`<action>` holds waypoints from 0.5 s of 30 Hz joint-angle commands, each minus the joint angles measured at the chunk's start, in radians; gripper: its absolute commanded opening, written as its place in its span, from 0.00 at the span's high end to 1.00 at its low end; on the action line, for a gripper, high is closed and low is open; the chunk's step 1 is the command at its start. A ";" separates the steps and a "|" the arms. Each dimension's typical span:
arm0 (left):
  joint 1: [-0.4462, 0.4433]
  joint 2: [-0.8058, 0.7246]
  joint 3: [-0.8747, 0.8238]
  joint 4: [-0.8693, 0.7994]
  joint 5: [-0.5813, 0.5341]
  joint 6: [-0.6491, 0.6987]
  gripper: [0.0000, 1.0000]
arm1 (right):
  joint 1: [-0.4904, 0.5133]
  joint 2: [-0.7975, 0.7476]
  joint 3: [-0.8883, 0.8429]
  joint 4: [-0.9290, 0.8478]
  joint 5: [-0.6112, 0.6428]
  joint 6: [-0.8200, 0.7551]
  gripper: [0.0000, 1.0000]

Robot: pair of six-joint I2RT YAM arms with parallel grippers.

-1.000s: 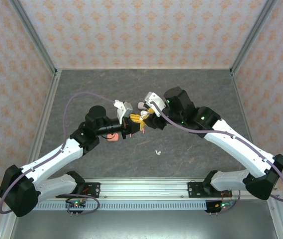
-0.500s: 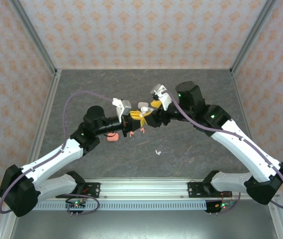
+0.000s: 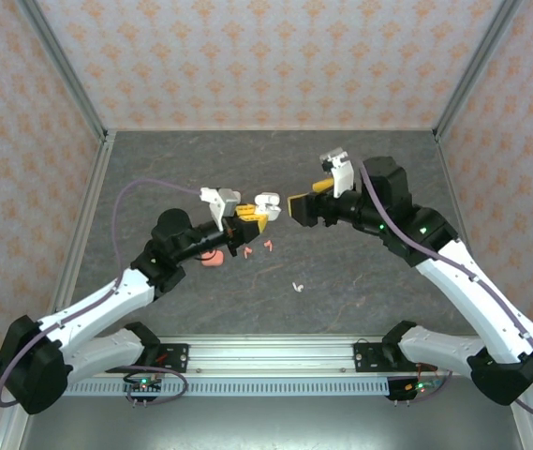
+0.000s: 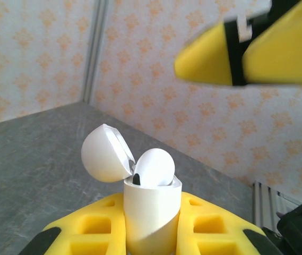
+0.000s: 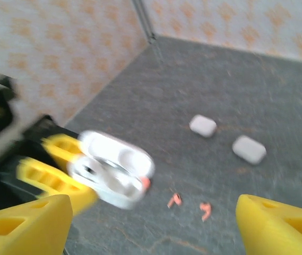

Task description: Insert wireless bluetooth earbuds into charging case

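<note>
Left tool (image 3: pixel 249 219) pinches a glossy rounded white case (image 4: pixel 149 210).

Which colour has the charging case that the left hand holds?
The case is white; the left wrist view shows it best.

A dark grey worktop (image 3: pixel 360 178) with a mottled, stone-like surface forms the floor of the enclosure. Three upright walls close it in at the back (image 3: pixel 266 56), left (image 3: pixel 13 141) and right (image 3: pixel 528 122). All are pale and printed with a repeating peach-orange floral motif. Silver metal posts (image 3: pixel 64 67) rise along the two back corners where the walls meet. A slotted aluminium rail (image 3: pixel 266 354) lies along the near edge of the worktop. The light is soft and even, leaving only faint shadows on the grey surface.
</note>
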 commanded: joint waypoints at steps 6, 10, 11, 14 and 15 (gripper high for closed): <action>-0.007 -0.136 -0.062 0.010 -0.134 0.017 1.00 | 0.016 0.055 -0.262 -0.066 0.138 0.347 0.27; -0.007 -0.186 -0.082 -0.019 -0.156 0.028 1.00 | 0.096 0.134 -0.324 -0.083 0.234 0.360 0.26; -0.007 -0.194 -0.083 -0.027 -0.159 0.030 1.00 | 0.099 0.159 -0.335 -0.085 0.250 0.371 0.27; -0.007 -0.209 -0.083 -0.047 -0.163 0.037 1.00 | 0.109 0.248 -0.354 -0.079 0.280 0.388 0.28; -0.007 -0.212 -0.083 -0.050 -0.162 0.037 1.00 | 0.113 0.275 -0.350 -0.076 0.281 0.387 0.28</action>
